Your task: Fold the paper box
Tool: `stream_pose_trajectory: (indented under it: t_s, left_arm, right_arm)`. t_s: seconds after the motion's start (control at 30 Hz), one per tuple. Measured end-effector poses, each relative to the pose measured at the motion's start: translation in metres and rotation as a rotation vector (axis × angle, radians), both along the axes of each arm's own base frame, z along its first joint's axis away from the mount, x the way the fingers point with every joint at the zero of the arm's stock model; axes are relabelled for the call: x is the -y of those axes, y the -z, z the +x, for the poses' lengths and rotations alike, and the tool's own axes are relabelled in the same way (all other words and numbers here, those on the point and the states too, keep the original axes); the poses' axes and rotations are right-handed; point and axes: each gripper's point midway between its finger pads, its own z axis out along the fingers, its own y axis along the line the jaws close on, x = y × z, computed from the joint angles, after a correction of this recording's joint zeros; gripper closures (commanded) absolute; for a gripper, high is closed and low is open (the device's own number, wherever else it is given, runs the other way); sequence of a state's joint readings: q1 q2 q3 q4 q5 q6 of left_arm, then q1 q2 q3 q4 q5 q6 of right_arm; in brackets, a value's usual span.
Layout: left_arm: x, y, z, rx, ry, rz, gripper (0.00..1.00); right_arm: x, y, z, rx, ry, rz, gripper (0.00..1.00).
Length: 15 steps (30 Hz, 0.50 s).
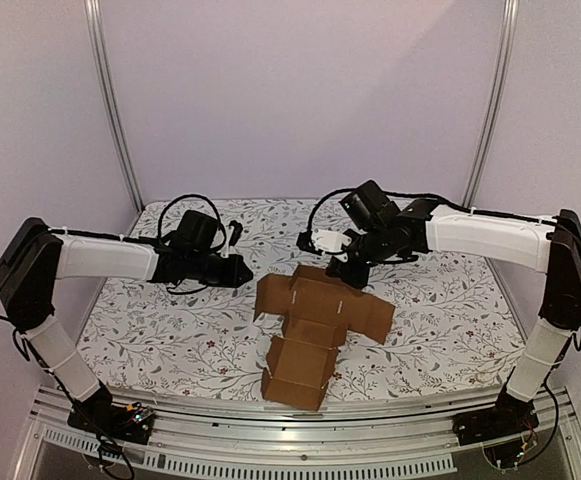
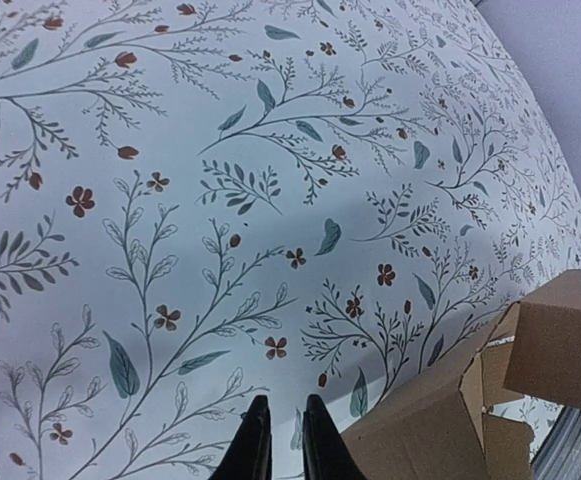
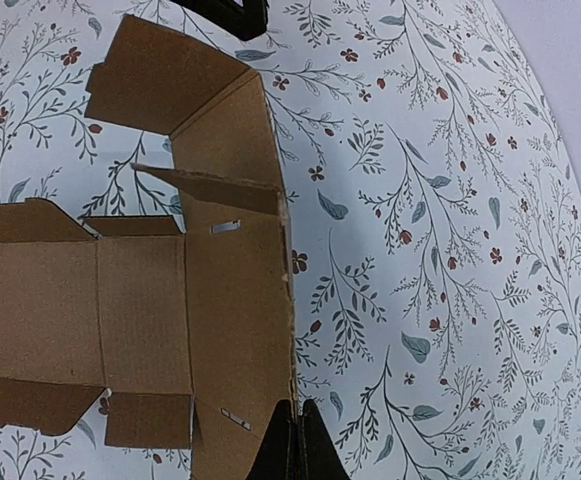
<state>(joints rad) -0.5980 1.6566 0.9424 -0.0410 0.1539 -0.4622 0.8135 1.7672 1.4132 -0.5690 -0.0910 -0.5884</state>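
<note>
Brown cardboard paper box (image 1: 315, 330), part-folded with flaps raised, at the middle of the bench (image 1: 150, 320), reaching toward its near edge. Right jaws together at the box's far edge; left jaws slightly apart, empty, just beside its left side. Best to pin the far panel firmly, then lift along the scored crease.
</note>
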Motion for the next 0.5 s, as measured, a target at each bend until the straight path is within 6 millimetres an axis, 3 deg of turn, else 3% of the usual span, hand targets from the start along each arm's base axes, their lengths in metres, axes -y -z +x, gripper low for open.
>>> stream_pose_trajectory:
  t_s: [0.5]
  left_arm:
    - [0.040,0.009,-0.020,-0.059,0.173,-0.219,0.89]
  right_arm:
    - [0.002,-0.001,0.006,0.026,0.036,0.007,1.00]
